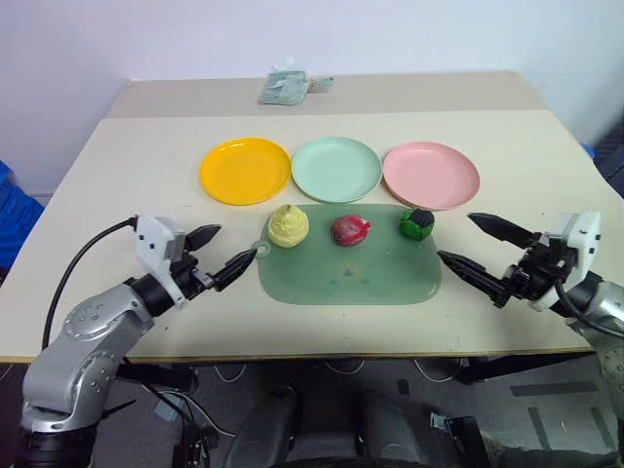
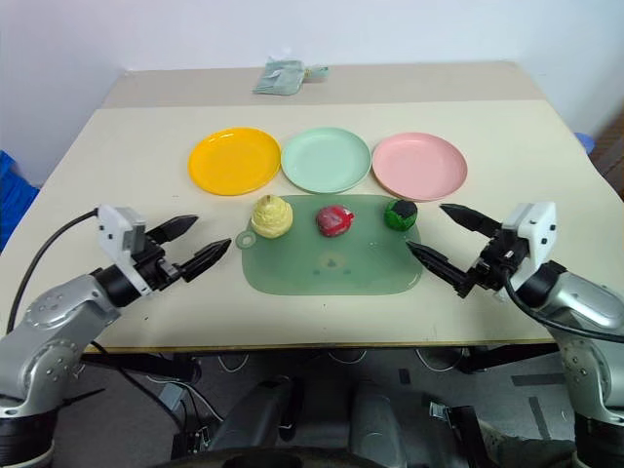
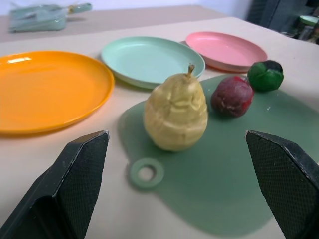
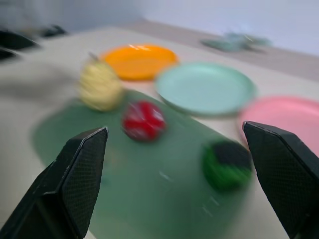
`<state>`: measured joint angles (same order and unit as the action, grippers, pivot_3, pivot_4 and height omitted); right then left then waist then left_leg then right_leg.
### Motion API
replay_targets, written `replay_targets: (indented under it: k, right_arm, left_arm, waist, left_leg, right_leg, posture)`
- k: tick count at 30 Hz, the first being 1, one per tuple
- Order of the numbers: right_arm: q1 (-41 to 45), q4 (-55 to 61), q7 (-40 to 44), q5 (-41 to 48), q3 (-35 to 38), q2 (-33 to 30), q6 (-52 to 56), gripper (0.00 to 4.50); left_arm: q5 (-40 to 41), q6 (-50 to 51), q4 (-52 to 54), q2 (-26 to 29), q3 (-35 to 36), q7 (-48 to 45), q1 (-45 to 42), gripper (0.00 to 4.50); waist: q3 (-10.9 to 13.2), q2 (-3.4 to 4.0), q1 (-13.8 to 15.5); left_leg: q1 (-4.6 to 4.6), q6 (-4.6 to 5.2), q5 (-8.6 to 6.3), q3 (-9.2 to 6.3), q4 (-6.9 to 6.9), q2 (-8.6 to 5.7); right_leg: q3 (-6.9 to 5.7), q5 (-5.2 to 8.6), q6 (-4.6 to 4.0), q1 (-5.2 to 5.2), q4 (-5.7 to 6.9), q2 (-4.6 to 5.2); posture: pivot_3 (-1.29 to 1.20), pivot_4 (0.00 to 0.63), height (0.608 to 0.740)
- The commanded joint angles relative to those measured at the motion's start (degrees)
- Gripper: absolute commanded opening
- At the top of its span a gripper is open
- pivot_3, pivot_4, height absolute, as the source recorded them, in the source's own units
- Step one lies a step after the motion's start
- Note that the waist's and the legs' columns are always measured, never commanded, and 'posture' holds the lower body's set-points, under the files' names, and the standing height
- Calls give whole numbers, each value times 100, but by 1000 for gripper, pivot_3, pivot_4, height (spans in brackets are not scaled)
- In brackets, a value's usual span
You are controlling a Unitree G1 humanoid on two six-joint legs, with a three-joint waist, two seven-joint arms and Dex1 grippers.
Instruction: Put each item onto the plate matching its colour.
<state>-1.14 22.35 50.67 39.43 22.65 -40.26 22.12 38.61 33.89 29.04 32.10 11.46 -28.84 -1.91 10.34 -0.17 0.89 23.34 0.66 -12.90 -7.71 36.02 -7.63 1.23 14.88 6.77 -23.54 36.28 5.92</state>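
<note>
No readable text, label, brand, number or sign anywhere in these views. Plates, toy foods and table surface all plain and unmarked. A small greenish packet (image 1: 284, 87) at the table's far edge may carry print, but it is too small and blurred to make out.

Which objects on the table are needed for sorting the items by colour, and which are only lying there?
Needed: yellow pear, red lump, green lump; orange-yellow plate, mint plate, pink plate.

Only lying there: green mat under the three items, pale green bundle at the far edge.
</note>
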Motion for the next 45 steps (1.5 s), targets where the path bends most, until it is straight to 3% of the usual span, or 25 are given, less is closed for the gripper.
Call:
replay_targets:
  k: [1,16,38,41,45]
  right_arm:
    - [355,130,257,202,-208,70,-186,4424]
    - [870,-574,1034,173,-543,166,-618,4424]
    - [859,-415,921,-36,-774,75,-703,4424]
    - [897,-412,880,-37,-775,61,-676,4500]
    - [980,-413,820,-53,-807,68,-641,4500]
  left_arm:
    - [-150,106,27,-309,-309,405,-406,4500]
    - [-1211,254,-1153,-1336,-1128,1374,-1793,4500]
    - [-1978,269,-1863,-1701,-1628,1157,-2146,4500]
    - [-2081,236,-1913,-1789,-1678,1150,-2114,3277]
    - [-2282,118,-1974,-1791,-1730,1177,-2067,3096]
  waist:
    - [0,0,1]
    - [0,-1,-1]
    - [0,-1,5]
    - [0,-1,1]
    - [0,-1,2]
  left_leg:
    - [0,0,0,0,2,0]
    - [0,0,1,0,4,-1]
    - [1,-1,1,0,8,-1]
    - [1,-1,1,0,8,-2]
    - [1,-1,1,0,8,-2]
  right_leg:
    - [0,-2,0,0,0,-2]
    - [-1,-23,24,1,-6,-6]
    - [-2,-34,29,0,-5,-6]
    - [-2,-34,29,1,-5,-6]
    - [-2,-35,29,1,-5,-6]
  posture:
    - [0,150,740]
    - [0,150,740]
    - [0,150,740]
    - [0,150,740]
    - [0,150,740]
